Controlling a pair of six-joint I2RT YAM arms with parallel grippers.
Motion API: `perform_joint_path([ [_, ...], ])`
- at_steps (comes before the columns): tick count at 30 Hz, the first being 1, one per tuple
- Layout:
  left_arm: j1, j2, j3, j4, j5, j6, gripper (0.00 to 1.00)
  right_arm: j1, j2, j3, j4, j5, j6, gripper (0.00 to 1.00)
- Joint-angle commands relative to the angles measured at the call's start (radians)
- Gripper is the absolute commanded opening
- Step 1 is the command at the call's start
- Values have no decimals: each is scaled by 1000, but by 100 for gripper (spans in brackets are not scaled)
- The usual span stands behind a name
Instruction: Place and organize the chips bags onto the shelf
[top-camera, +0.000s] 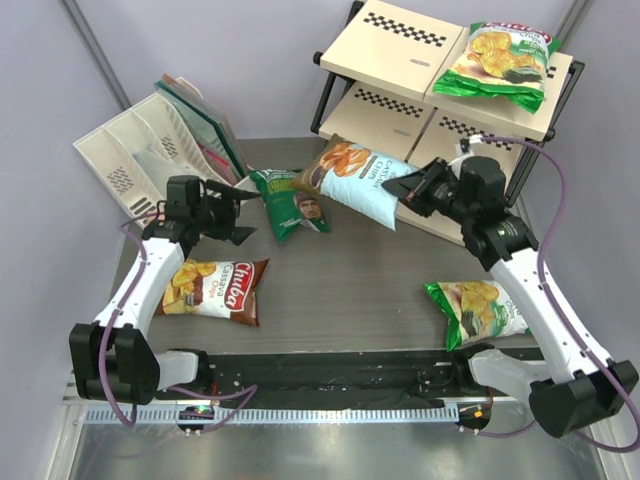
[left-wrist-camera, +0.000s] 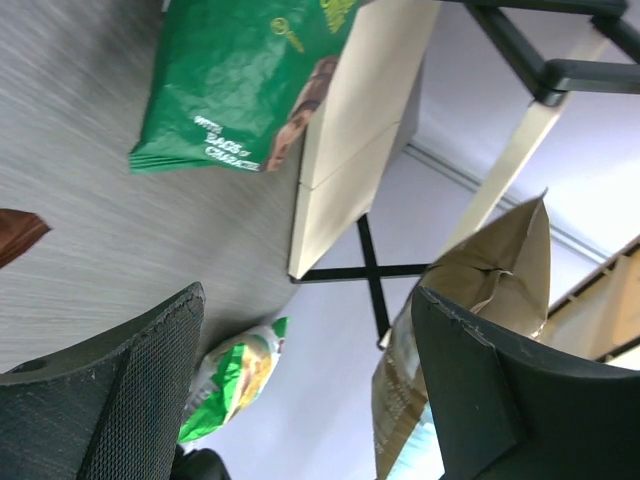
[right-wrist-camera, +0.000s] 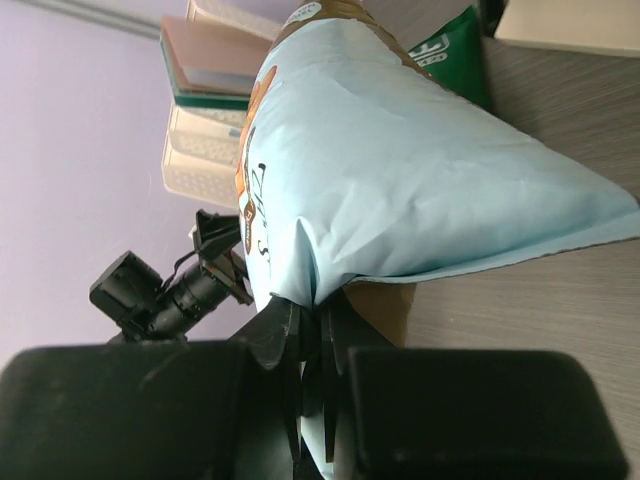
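My right gripper (top-camera: 408, 195) is shut on the edge of the light blue chips bag (top-camera: 355, 175), which hangs tilted above the table in front of the shelf (top-camera: 395, 45). The right wrist view shows the jaws (right-wrist-camera: 320, 320) pinching the blue bag's (right-wrist-camera: 400, 160) seam. My left gripper (top-camera: 243, 210) stands open and empty beside a dark green bag (top-camera: 290, 200) lying on the table. In the left wrist view its fingers (left-wrist-camera: 310, 390) are wide apart, with that green bag (left-wrist-camera: 240, 80) ahead. A brown Chuba bag (top-camera: 215, 290) lies front left. One green-and-white bag (top-camera: 478, 310) lies front right, another (top-camera: 500, 60) on the shelf's top tier.
A white slotted organizer (top-camera: 150, 150) holding flat folders leans at the back left, close behind my left gripper. The shelf's lower boards (left-wrist-camera: 360, 130) sit just beyond the dark green bag. Purple cables trail along both arms.
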Motion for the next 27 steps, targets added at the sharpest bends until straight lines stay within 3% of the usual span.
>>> perform_joint_path([
  [1, 2, -3, 50, -46, -16, 51, 83, -17, -146, -65, 24, 184, 50, 1],
  [8, -26, 29, 44, -28, 4, 20, 82, -22, -296, -136, 47, 515, 53, 1],
  [18, -77, 101, 151, -25, 10, 39, 81, -31, -300, -178, 64, 796, 37, 1],
  [27, -86, 89, 147, -28, 24, 40, 80, -103, -267, -237, 127, 884, 109, 1],
])
